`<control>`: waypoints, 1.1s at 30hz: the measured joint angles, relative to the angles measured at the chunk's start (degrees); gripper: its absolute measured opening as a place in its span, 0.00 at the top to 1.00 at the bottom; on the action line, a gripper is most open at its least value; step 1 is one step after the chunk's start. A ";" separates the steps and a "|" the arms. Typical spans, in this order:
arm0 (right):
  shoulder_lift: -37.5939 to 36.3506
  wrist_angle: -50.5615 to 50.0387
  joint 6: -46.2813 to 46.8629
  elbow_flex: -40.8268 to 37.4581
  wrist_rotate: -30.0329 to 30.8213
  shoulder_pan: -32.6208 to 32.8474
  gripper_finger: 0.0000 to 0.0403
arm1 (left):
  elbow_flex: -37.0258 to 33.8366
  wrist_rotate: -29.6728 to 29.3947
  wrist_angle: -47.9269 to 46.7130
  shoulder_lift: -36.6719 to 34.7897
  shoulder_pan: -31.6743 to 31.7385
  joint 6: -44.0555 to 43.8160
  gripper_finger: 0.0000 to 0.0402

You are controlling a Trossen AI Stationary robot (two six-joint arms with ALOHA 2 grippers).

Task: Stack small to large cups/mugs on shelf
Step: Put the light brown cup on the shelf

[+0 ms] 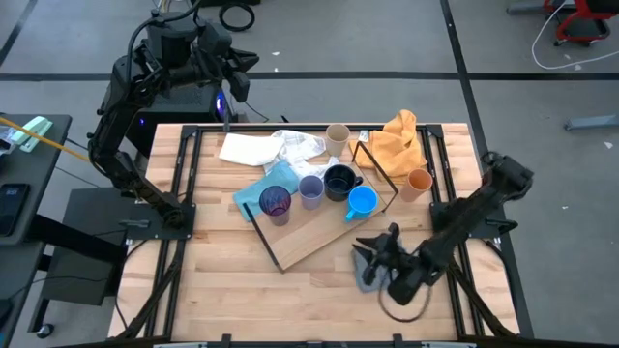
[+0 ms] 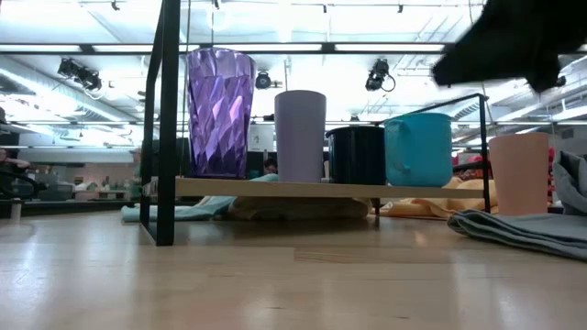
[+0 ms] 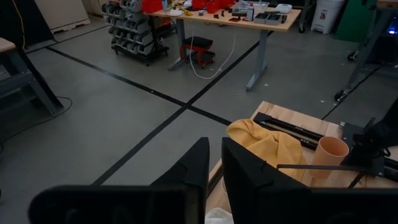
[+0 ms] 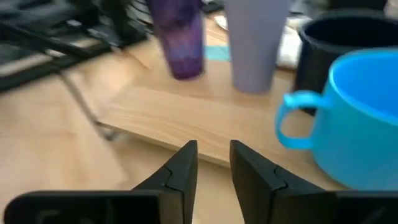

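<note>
Right hand (image 4: 211, 163) empty, fingers slightly apart, low over slatted wooden table (image 1: 232, 290), shelf (image 1: 309, 227) ahead, grey taped floor (image 3: 124, 106).

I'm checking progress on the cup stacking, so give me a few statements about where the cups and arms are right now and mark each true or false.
1. Four cups stand on the shelf. True: purple tumbler, lavender cup, black mug, blue mug.
2. The orange cup is on the shelf. False: it stands on the table beside it.
3. The beige cup lies tipped over. False: it stands upright.
4. The right gripper holds the blue mug. False: its jaws hold nothing.
5. The left gripper is off the table. True.
</note>
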 joint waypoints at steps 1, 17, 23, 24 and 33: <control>-1.99 0.02 -0.95 0.00 0.00 0.76 0.76 | 0.00 0.00 0.02 0.00 0.01 0.00 0.87; -31.06 -4.61 -25.12 0.02 4.45 -4.22 0.83 | 0.00 0.02 0.02 0.00 -0.01 0.00 0.85; -36.75 -4.53 -33.88 0.02 5.47 -9.59 0.84 | 0.00 0.02 0.02 0.00 0.01 0.00 0.86; -37.46 -4.54 -35.39 0.02 5.49 -10.28 0.84 | 0.00 0.02 0.02 0.00 -0.01 0.00 0.85; -42.41 -4.72 -52.91 0.42 6.80 -17.78 0.86 | 0.00 0.11 -0.01 0.00 -0.16 -0.04 0.84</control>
